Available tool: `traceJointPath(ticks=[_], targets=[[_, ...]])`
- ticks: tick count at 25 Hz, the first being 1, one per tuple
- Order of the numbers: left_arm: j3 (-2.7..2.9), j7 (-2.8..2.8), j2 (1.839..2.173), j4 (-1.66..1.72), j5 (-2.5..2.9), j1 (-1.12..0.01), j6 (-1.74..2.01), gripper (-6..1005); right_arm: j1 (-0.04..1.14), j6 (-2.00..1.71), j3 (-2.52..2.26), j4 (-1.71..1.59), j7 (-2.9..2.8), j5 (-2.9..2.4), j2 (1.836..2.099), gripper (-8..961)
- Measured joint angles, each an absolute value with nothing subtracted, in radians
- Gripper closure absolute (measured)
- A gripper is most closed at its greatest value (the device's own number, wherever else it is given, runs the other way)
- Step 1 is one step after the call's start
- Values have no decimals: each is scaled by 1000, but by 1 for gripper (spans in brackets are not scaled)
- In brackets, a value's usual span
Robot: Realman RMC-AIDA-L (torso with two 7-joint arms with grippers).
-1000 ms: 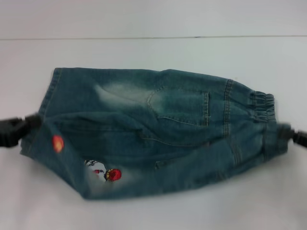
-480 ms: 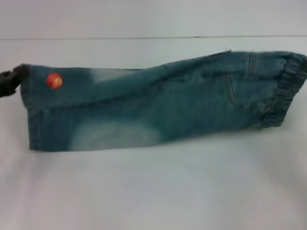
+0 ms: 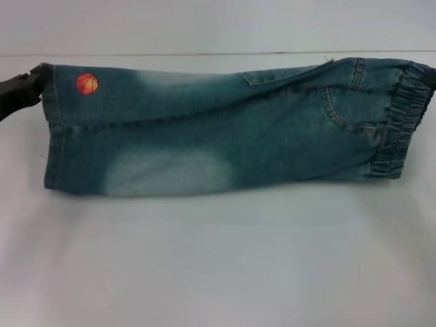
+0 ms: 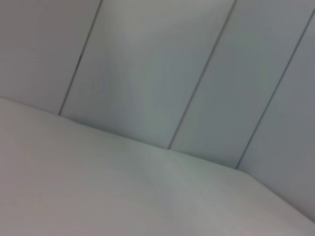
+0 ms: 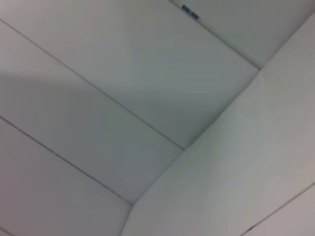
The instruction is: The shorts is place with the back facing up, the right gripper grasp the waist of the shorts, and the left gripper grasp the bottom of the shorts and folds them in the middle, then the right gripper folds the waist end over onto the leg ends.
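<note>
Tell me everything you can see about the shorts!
The shorts are faded blue-green denim with pale worn patches. They stretch sideways in a long narrow band, folded lengthwise. A gathered elastic waistband is at the robot's right end, stitched leg hems at its left end. A small orange basketball print sits near the hems. The left gripper holds the top hem corner. Below lies the white table.

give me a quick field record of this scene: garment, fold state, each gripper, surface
garment: shorts, faded denim, orange ball print near the hem end
fold state: doubled lengthwise, held up as a long strip; waistband on robot's right
left gripper: at the hem's top corner
right gripper: not visible
surface: white table
</note>
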State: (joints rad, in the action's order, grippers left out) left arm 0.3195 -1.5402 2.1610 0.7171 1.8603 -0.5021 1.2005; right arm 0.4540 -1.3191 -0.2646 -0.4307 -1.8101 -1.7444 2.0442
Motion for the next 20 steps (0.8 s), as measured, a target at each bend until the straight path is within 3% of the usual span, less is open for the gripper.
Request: traceJointPath(ticks=[17, 20], targets=[[394, -1523, 2162, 654, 1861, -545, 1013, 939, 485, -1206, -273, -397, -1777, -1748, 2053, 874], [395, -1488, 2162, 640, 1861, -554, 999, 929, 491, -1181, -272, -397, -1742, -1745, 2063, 871]])
